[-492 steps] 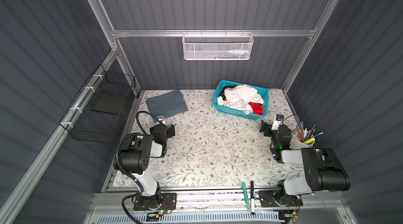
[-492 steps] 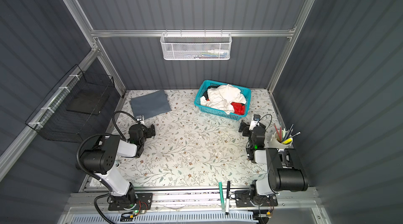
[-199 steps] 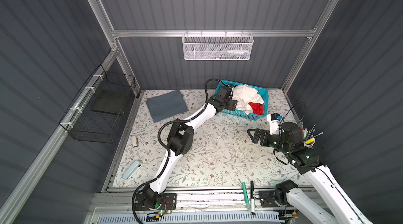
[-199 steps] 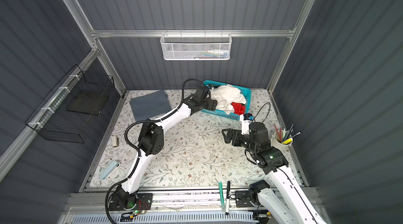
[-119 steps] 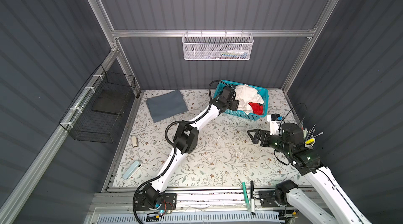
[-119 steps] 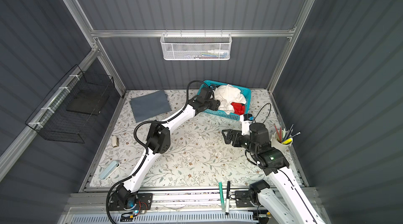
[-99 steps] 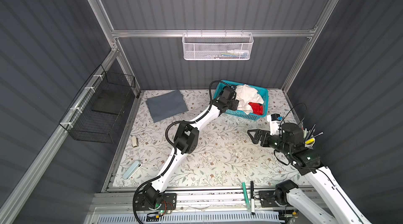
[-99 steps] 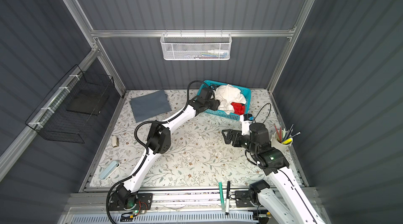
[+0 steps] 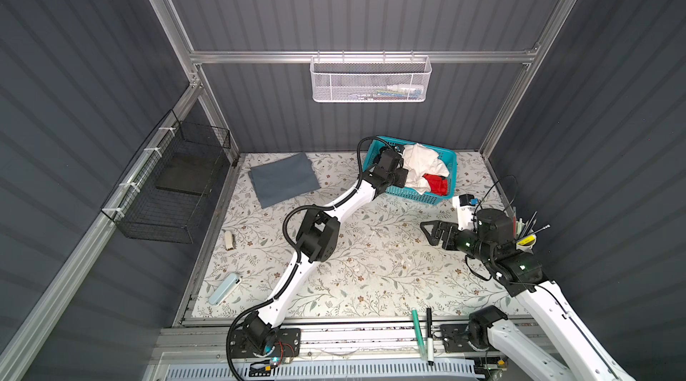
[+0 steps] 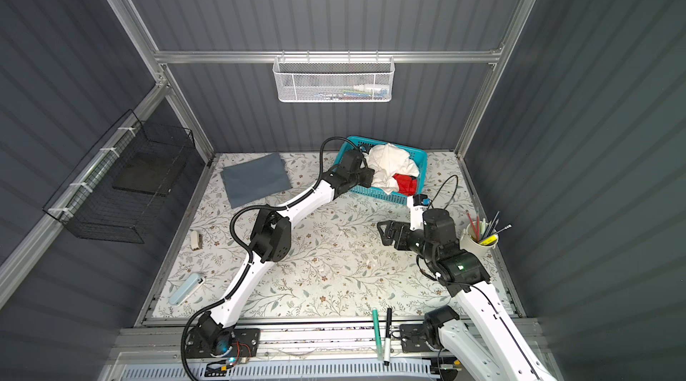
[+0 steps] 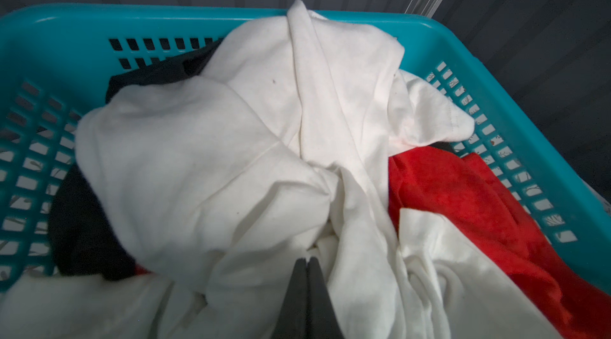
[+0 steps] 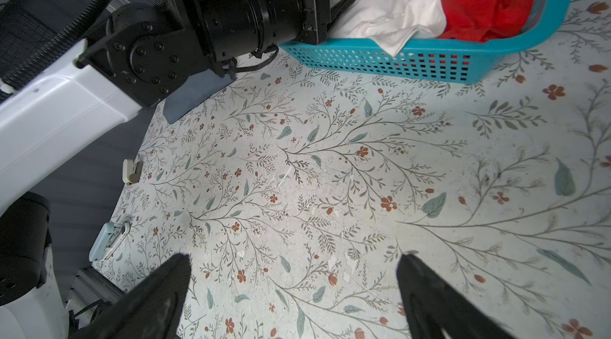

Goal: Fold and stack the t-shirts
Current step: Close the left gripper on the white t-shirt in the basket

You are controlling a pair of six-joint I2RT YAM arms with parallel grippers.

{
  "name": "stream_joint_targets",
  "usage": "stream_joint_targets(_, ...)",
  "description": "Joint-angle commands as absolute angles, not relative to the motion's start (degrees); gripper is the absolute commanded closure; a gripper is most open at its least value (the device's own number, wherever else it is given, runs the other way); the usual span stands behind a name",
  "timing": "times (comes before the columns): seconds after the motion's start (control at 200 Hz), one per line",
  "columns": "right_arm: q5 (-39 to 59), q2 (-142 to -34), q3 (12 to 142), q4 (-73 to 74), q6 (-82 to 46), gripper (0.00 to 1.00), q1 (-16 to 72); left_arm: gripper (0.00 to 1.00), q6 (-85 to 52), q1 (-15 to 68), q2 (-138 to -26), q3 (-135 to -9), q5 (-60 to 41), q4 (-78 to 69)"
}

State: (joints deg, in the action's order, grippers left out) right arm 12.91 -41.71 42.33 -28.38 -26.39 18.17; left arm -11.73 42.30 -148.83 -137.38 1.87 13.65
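We have just closed our left gripper (image 11: pixel 305 266) on the off-white t-shirt (image 11: pixel 198 155) in the basket (image 11: pixel 82 20), ready to lift; right gripper (image 12: pixel 295 258) wide.

The left pincer (image 11: pixel 306 260), wide a second ago, has closed onto the off-white t-shirt (image 11: pixel 198 162).

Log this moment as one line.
left pincer: shut at white shirt in basket, grip unclear | right pincer: open above table | grey shirt: flat on table
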Motion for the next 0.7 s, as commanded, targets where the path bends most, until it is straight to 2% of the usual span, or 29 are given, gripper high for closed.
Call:
stream_joint_targets(0.0, 12.8, -41.5, 41.4, -28.1, -25.2, 0.01, 18.5, 1.0, -12.9, 42.5, -144.6, -138.5, 1.9, 13.3)
stream_joint_targets(0.215, 12.4, -41.4, 40.6, -27.5, -25.2, 0.01, 18.4, 1.0, -13.4, 42.7, -141.8, -131.5, 1.9, 14.4)
stream_joint_targets(0.235, 12.5, -41.5, 40.5, -27.4, -25.2, 0.01, 18.5, 0.92, -13.4, 42.7, -141.8, -131.6, 1.9, 15.2)
stream_joint_targets(0.27, 12.6, -41.6, 40.5, -27.4, -25.1, 0.01, 18.4, 0.69, -13.1, 42.7, -142.3, -133.0, 2.1, 17.5)
stream_joint_targets(0.29, 12.7, -41.7, 40.4, -27.5, -25.1, 0.01, 18.4, 0.62, -12.8, 42.7, -142.8, -134.3, 2.3, 19.7)
stream_joint_targets(0.34, 12.8, -41.9, 40.7, -27.6, -25.0, 0.01, 18.5, 0.49, -11.8, 42.7, -144.9, -138.3, 2.5, 25.0)
stream_joint_targets(0.38, 12.7, -41.9, 40.9, -27.9, -25.0, 0.01, 18.4, 0.43, -11.2, 42.7, -146.5, -141.0, 2.8, 28.4)
stream_joint_targets(0.55, 12.4, -41.4, 43.1, -28.4, -25.2, 0.01, 18.4, 0.34, -9.8, 42.7, -149.2, -142.7, 2.4, 32.2)
stream_joint_targets(0.695, 12.0, -41.4, 44.2, -28.7, -25.1, 0.01, 18.4, 0.35, -9.6, 42.6, -154.2, -148.8, 1.2, 35.6)
